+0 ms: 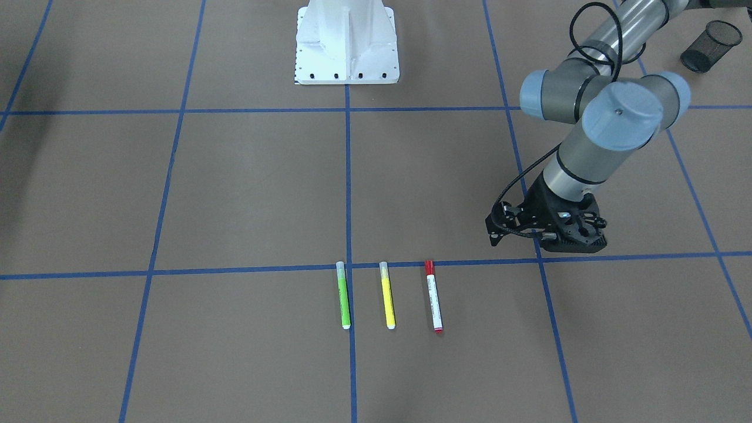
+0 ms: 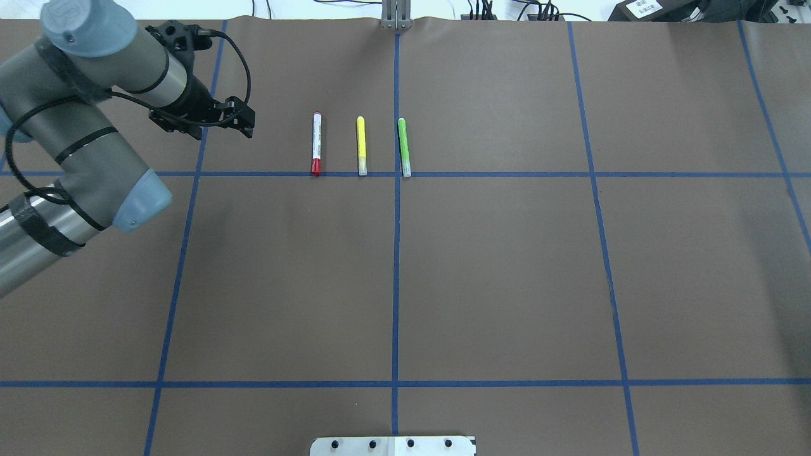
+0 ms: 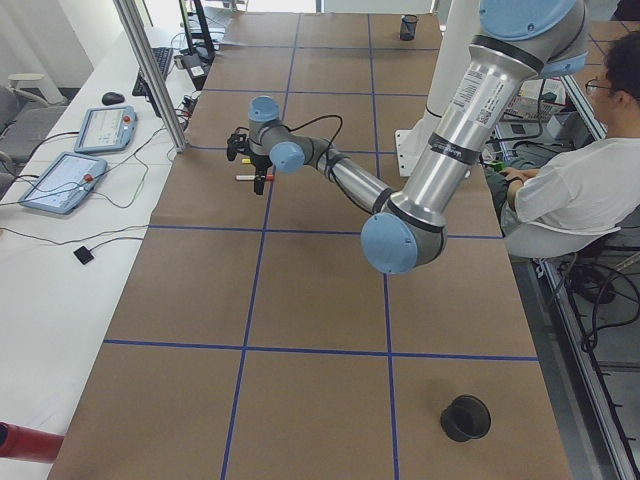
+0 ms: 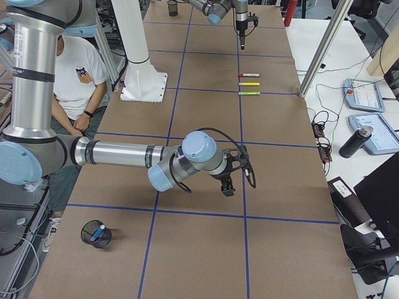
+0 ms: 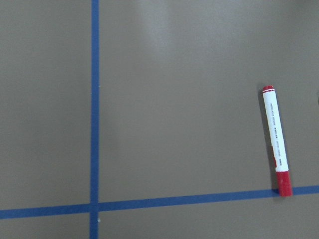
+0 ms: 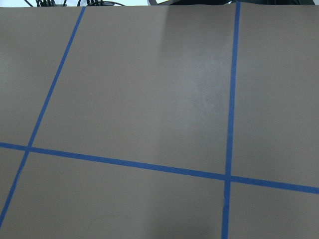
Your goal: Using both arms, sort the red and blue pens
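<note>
Spotted red pen (image 2: 316, 144) flat on far table, just left of yellow marker (image 2: 361, 145). Blue pen (image 4: 98, 233) in mesh cup (image 4: 107, 242), right end. Both jaws open: L gripper (image 2: 206, 119) left of red pen, R gripper (image 4: 227, 188).

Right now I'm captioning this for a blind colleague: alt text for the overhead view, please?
A red pen, a yellow pen and a green pen lie side by side on a brown table gridded with blue tape, each with one end at a tape line. The left claw is off to the red pen's left, not touching it.
</note>
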You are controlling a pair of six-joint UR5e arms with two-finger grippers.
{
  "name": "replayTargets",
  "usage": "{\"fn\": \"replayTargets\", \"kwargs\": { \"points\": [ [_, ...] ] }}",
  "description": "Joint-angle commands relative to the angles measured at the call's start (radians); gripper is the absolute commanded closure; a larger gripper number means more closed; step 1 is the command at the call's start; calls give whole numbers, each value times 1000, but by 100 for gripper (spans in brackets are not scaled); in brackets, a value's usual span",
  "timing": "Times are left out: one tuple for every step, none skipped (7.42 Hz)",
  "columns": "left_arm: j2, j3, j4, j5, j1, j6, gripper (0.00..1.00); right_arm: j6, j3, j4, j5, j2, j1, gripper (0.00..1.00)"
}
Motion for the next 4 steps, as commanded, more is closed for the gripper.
{"fn": "replayTargets", "kwargs": {
  "points": [
    [-160, 202, 2, 3, 43, -51, 1, 1, 0, -104, -18, 90, -61, 0],
    [-223, 293, 0, 5, 57, -53, 2, 2, 0, -106, -18, 96, -66, 0],
    [-270, 353, 0, 5, 70, -50, 6, 11, 3, -104, -17, 96, -67, 0],
    [-303, 397, 0, 6, 78, -45, 10, 11, 5, -104, -17, 96, -72, 0]
  ]
}}
